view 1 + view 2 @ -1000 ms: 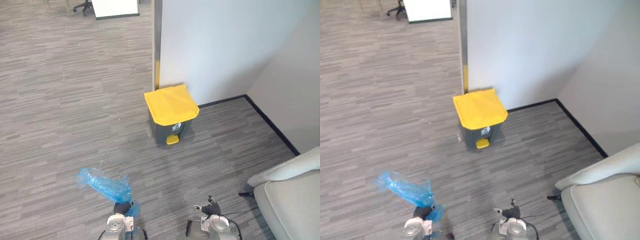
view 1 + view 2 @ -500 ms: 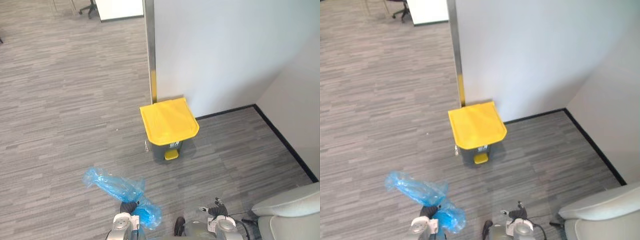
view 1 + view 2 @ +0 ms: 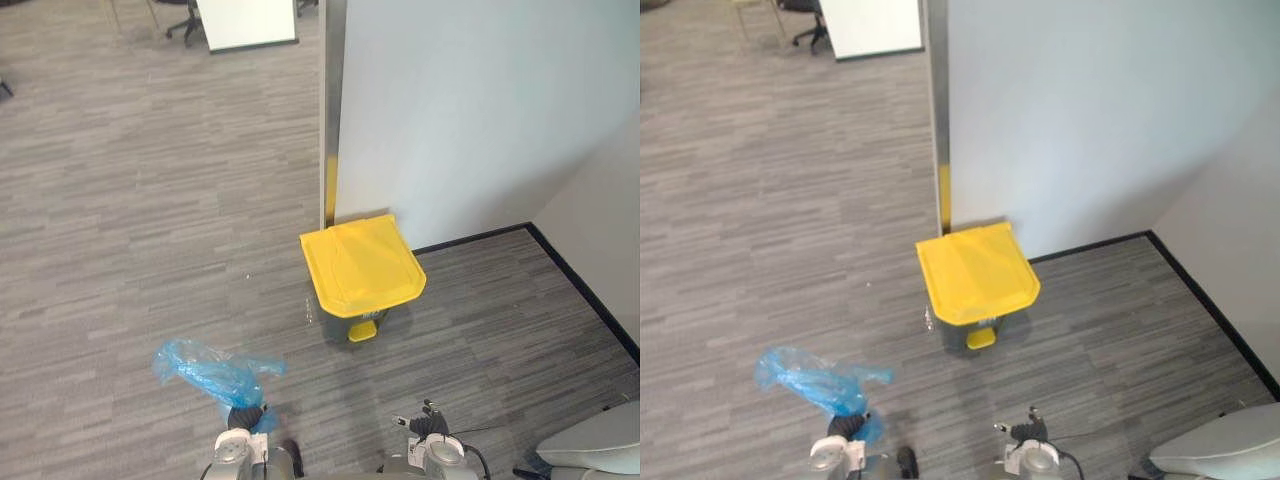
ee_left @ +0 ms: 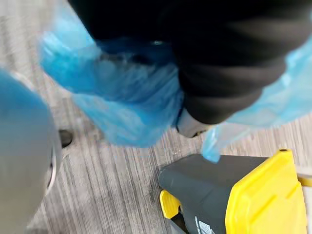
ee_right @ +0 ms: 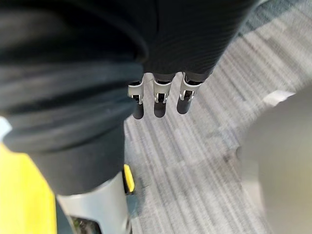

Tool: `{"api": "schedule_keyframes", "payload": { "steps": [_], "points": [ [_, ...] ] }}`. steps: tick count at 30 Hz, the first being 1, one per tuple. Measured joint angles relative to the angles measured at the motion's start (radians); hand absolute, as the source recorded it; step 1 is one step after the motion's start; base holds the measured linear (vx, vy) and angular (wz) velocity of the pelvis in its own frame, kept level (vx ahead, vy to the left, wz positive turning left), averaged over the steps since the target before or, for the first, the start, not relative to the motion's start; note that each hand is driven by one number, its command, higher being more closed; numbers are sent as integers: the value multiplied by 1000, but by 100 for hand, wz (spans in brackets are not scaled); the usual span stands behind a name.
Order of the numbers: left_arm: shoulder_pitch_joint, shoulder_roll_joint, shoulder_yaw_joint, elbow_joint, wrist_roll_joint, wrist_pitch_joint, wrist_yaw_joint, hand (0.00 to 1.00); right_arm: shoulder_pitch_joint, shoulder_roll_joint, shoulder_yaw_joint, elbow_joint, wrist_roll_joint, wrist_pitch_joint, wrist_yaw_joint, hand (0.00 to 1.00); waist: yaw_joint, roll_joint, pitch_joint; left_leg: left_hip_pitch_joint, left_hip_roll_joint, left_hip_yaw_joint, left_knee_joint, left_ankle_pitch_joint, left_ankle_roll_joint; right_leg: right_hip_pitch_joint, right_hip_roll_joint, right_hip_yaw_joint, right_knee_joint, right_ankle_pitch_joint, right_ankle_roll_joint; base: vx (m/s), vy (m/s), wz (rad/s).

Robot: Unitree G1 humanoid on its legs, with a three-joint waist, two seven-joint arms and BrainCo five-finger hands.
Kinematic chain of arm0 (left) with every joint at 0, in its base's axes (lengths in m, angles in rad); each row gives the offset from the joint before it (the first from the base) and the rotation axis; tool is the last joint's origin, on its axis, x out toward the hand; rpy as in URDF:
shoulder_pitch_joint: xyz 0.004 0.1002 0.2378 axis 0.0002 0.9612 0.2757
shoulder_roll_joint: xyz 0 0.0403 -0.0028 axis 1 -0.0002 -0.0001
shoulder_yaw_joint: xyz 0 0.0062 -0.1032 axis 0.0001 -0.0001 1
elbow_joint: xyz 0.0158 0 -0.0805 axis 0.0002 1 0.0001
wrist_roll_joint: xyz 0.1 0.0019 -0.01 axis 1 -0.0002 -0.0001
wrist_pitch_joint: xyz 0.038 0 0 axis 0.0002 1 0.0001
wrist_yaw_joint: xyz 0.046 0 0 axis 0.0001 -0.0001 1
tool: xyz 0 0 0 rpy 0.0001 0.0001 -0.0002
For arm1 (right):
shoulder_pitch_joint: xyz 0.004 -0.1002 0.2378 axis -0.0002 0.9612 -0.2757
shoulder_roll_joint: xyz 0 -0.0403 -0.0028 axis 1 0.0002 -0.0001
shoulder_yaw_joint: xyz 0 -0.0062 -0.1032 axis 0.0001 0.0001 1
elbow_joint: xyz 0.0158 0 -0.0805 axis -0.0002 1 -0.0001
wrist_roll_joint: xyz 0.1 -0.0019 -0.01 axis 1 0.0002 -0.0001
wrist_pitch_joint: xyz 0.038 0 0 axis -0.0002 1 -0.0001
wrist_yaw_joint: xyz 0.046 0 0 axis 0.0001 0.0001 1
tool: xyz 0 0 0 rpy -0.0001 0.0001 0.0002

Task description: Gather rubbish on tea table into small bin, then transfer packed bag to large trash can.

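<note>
Far left: carrying the blue bag (image 3: 213,372), bunched up and standing out from the left hand (image 3: 246,416). Swathed in plastic in the left wrist view, so cannot tell how tightly closed. Less of a bulge sagging beside that hand than half a second ago, otherwise the same carry. Centre: facing the large trash can (image 3: 335,325), yellow lid (image 3: 362,262) down, pedal (image 3: 362,331) toward the robot, tucked against the wall (image 3: 470,110) corner and well apart from the bag. Sitting further right in view than before, through a swing of the head camera rather than any move of the can. Right: right hand (image 5: 159,100) slack and open, holding nothing. Far right: sofa (image 3: 590,452) slipped almost out of view. By the look of it, gathering finished and bag in transit, with closing in and raising the lid yet to do.
</note>
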Motion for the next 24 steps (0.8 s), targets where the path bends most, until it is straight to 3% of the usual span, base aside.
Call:
{"api": "schedule_keyframes", "payload": {
  "steps": [1,3,5,6,7,8,9,12,17,20,21,22,24],
  "points": [
    [0,1,9,0,0,0,1,100,3,0,1,0,0,1,1,0,1,-8,-1,14,5,-14,0,-10,-1,-20,11,-8,5,-44,-12,179,-47,31],
    [0,-2,11,2,-1,0,1,100,-3,-5,0,0,0,1,6,0,-1,-3,2,35,25,-25,-3,-16,-11,-62,44,-24,-44,-73,-32,274,-109,29],
    [0,-3,12,9,-1,0,1,100,-14,-8,1,4,0,2,7,0,-2,7,5,57,48,-31,-9,-23,-31,-95,98,-25,-172,-58,-44,304,-151,22],
    [0,7,12,18,-1,0,-1,100,-13,-5,5,18,-1,1,7,0,-11,-14,-4,67,29,-62,-23,-29,-50,-83,123,-3,-372,68,-61,347,-175,46],
    [-22,-3,16,57,0,4,0,100,-23,-21,1,37,-1,2,8,0,-23,9,0,75,47,-105,-32,-33,-63,-64,139,-11,-368,97,-93,338,-161,44],
    [-22,-11,16,62,0,4,-1,100,-27,-30,-1,41,-1,2,8,0,-21,20,-5,74,55,-115,-37,-31,-66,-61,148,-14,-377,93,-96,326,-144,16],
    [-26,-44,24,62,-1,3,-1,100,-47,-57,-3,57,0,4,7,0,-17,54,-7,74,75,-124,-47,-27,-73,-59,165,-31,-387,76,-105,297,-131,4],
    [-42,-78,19,64,0,3,-5,100,-33,-62,-14,62,0,5,8,0,-28,79,-7,94,116,-147,-38,-13,-96,14,190,-84,-428,51,-118,291,-153,33],
    [-61,-79,11,52,0,1,-7,100,-16,-43,-26,60,9,3,5,0,-22,44,-8,-10,171,-109,271,-22,-113,167,197,-129,-564,59,-130,169,-55,31],
    [-60,-77,11,53,0,1,-7,100,-26,-43,-45,61,11,3,4,0,-21,37,-6,-76,144,-81,201,-76,-104,175,169,-108,-586,73,-114,95,103,-10],
    [-57,-77,11,53,0,1,-7,100,-28,-44,-45,63,11,3,3,0,-21,38,-7,-78,131,-83,137,-58,-92,175,163,-102,-588,78,-106,67,196,-25],
    [-48,-75,8,56,0,2,-6,100,-28,-57,-47,70,11,3,3,0,-22,56,-15,-76,115,-98,5,52,-93,176,177,-84,-604,91,-83,96,203,-38],
    [-46,-49,1,60,1,3,-4,100,-28,-39,-45,95,12,4,1,0,-17,33,-30,-51,81,-80,-36,70,-80,186,163,-35,-659,119,-51,84,182,-29]
  ]
}}
